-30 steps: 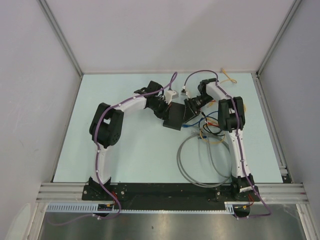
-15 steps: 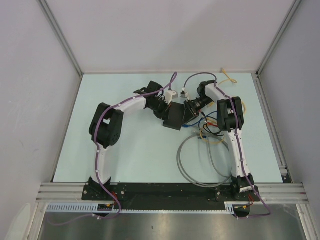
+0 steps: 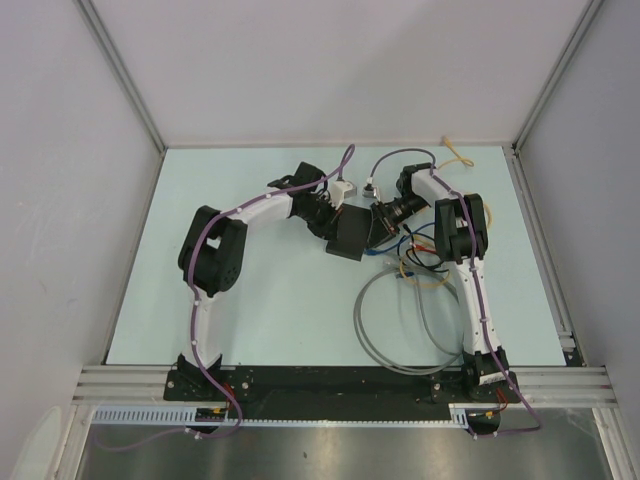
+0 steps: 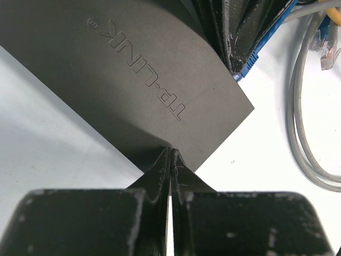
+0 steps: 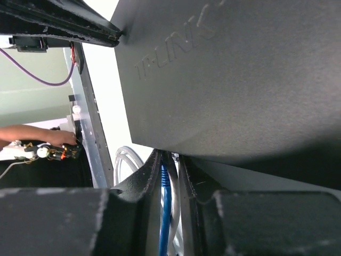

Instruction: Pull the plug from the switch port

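The switch (image 3: 350,233) lies flat on the table (image 3: 290,310). The left fingers (image 4: 154,178) are pressed shut, tips touching one edge of the switch. At another edge the right fingers (image 5: 143,178) straddle a blue cable (image 5: 165,213), narrowly apart; whether they grip it I cannot tell

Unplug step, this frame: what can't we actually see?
- The ports of the switch: in the top view the right gripper covers them; in the right wrist view the switch's own body blocks them.
- The plug: only the blue cable and a grey one show between the fingers; seated or out, cannot tell.
- Grip on the blue cable: right wrist view, contact unclear.
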Robot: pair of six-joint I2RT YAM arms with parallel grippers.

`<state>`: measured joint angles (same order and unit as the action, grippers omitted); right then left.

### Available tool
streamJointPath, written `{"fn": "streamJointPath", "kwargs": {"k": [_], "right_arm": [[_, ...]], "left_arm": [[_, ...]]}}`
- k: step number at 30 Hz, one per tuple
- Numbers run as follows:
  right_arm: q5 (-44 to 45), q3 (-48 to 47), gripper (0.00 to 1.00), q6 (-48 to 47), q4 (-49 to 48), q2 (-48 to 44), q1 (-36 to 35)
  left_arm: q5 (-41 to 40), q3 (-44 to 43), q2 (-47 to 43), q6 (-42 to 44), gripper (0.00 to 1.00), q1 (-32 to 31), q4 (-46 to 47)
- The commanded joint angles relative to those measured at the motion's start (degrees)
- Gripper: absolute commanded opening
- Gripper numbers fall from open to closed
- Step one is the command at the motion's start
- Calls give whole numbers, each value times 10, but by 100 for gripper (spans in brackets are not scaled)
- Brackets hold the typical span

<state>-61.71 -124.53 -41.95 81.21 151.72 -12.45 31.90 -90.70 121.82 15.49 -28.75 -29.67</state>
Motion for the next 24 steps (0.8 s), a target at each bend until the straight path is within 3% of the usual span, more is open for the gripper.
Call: {"fn": "streamJointPath", "kwargs": {"k": [1, 7, 11, 24], "right_arm": [[99, 11, 17, 25, 15, 27, -7], [167, 27, 15, 62, -11, 15, -18], [203, 12, 15, 10, 54, 31, -14], [199, 28, 14, -9, 55, 3, 24]], "left_arm": [[-59, 34, 24, 24, 1, 1, -66], [-59, 35, 23, 24, 1, 1, -65], [-57, 37, 24, 25, 1, 1, -66], [-53, 35, 26, 24, 1, 1, -64]]}}
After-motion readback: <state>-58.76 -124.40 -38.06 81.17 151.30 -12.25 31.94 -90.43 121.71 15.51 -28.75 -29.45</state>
